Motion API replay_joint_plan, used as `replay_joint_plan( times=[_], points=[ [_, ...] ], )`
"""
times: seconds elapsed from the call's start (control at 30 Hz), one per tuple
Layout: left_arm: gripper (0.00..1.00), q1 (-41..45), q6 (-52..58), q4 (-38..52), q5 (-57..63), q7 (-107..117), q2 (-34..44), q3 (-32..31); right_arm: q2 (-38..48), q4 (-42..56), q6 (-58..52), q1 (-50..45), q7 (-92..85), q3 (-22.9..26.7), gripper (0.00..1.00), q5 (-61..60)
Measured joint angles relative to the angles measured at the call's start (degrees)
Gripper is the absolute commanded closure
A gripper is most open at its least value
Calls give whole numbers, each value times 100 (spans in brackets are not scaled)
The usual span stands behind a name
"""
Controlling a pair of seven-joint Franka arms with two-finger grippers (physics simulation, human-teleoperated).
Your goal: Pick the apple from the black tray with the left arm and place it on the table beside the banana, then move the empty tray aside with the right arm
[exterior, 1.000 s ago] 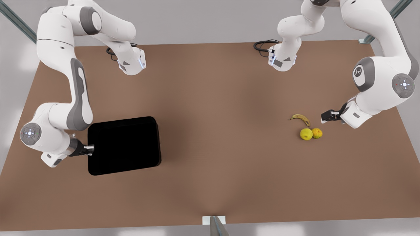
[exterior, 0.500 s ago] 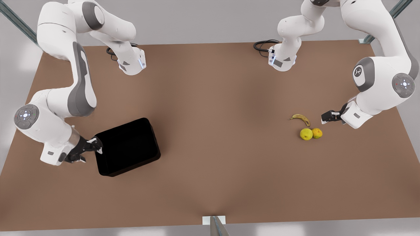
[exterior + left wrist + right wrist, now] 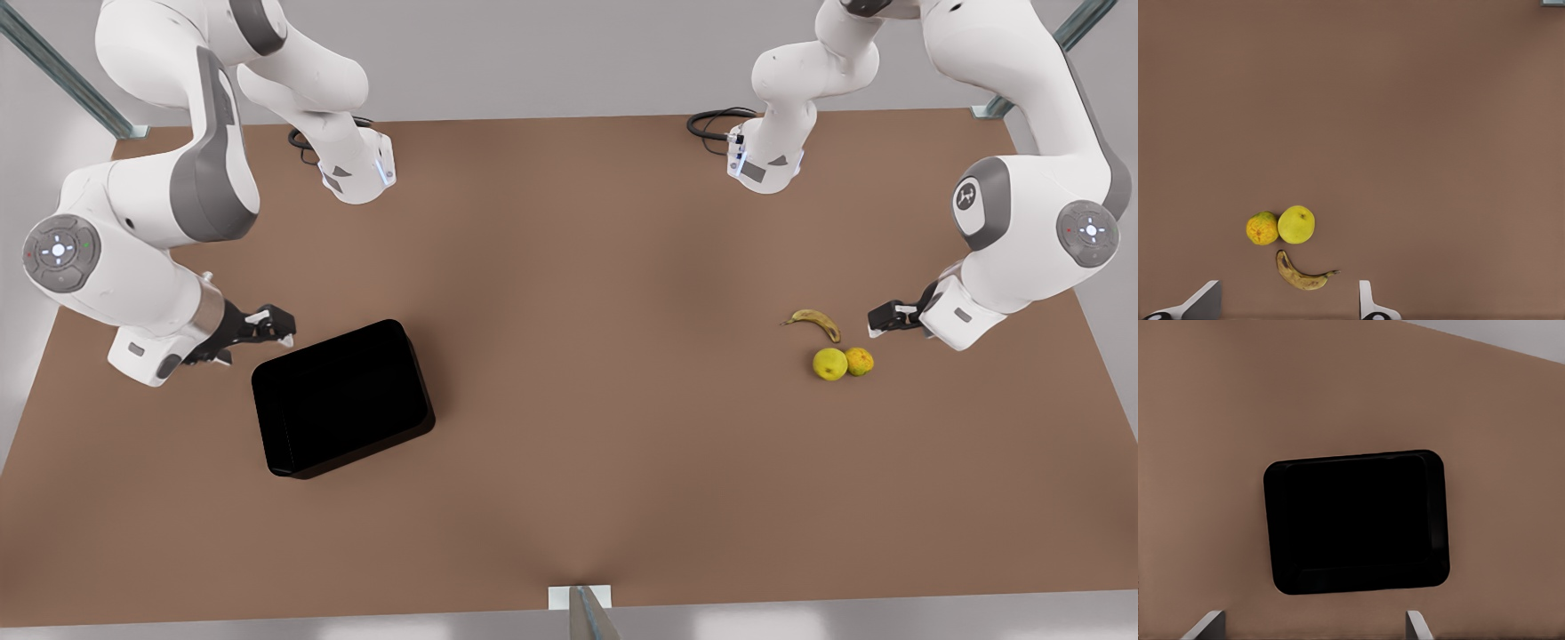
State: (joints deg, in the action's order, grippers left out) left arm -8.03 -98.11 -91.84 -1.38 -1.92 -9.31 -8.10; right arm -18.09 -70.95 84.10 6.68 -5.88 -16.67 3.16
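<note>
Tray released, both pincers spread apart
The right pincer (image 3: 271,322), at the black tray's (image 3: 342,397) ten o'clock, could clip its rim when retreating; the left pincer (image 3: 880,318) waits at the banana's (image 3: 816,321) three o'clock above the worktop (image 3: 578,267).

Soft, even light falls from overhead. The bench (image 3: 569,267) shows only faint, diffuse shadows. The black tray (image 3: 342,398) reads as a near-featureless dark patch.

A broad matte brown counter (image 3: 569,311) spans the scene under soft, even light, with faint shading across its middle. Behind its far edge runs a plain pale grey wall (image 3: 533,53). Slanted metal frame posts (image 3: 62,67) stand at the far corners, and another post (image 3: 587,613) rises at the middle of the near edge.
</note>
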Motion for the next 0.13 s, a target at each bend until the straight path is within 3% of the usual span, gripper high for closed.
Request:
replay_joint_plan(
  times=[0.13],
  points=[
    [0,16,3,48,2,18,-20,-5,-8,0,-88,0,256,0,0,3]
  ],
)
